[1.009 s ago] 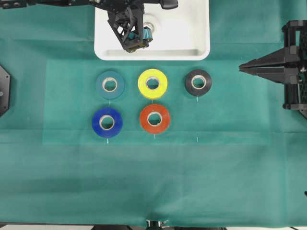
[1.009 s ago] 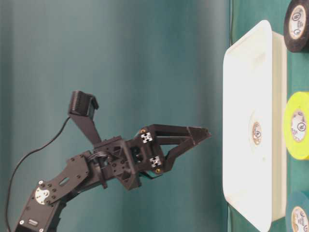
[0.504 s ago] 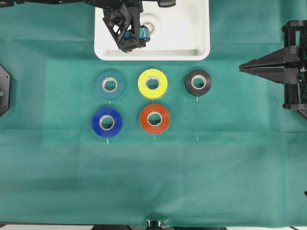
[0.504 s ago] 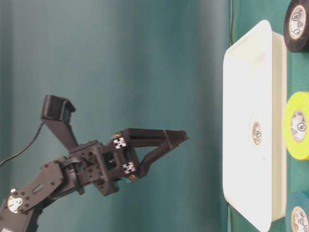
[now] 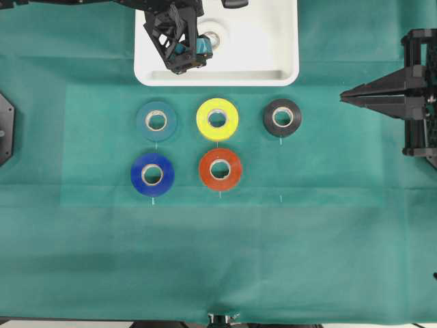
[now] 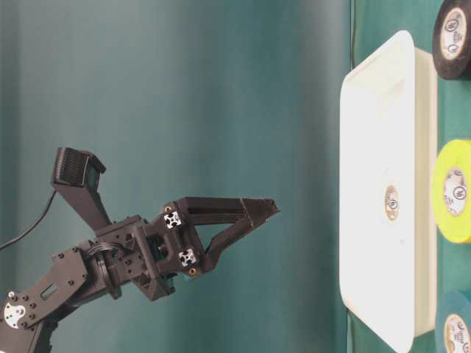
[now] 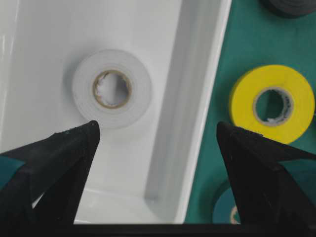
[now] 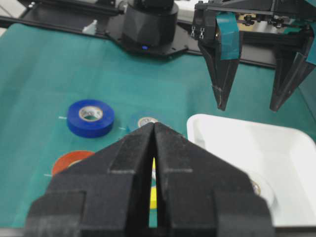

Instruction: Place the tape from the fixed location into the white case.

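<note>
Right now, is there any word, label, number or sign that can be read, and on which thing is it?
None can be read.
Yellow roll, printed mark inside its core: too small to read.
Black roll, similar mark inside its core: too blurred to read.

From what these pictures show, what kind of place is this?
Probably a robot test bench in a lab: a green cloth covers the table, rolls such as the yellow roll lie in rows, and the white case holds the tape.
</note>
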